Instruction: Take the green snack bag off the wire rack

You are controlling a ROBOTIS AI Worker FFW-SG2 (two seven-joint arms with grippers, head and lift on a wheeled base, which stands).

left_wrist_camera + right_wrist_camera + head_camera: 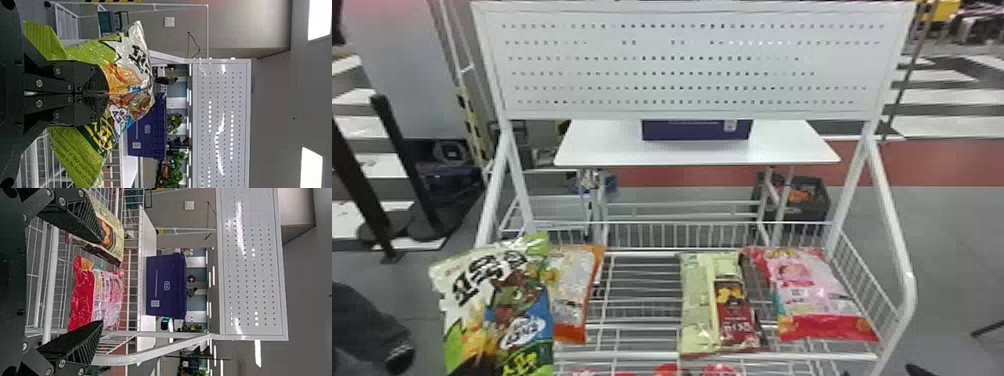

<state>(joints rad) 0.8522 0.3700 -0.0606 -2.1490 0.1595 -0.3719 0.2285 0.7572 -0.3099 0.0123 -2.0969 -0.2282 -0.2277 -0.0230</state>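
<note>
Holding the green bag (502, 307) pinched between its closed fingers by the left end of the rack (632, 356), the left tool (108, 94) seems past the lift, next needing to carry it clear, while the right tool (102, 281) gapes empty.

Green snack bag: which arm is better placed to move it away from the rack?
Left, I'd say: the left end effector is closed on the green snack bag, at the left side of the wire rack. The right end effector stands open by the pink snack bag.
</note>
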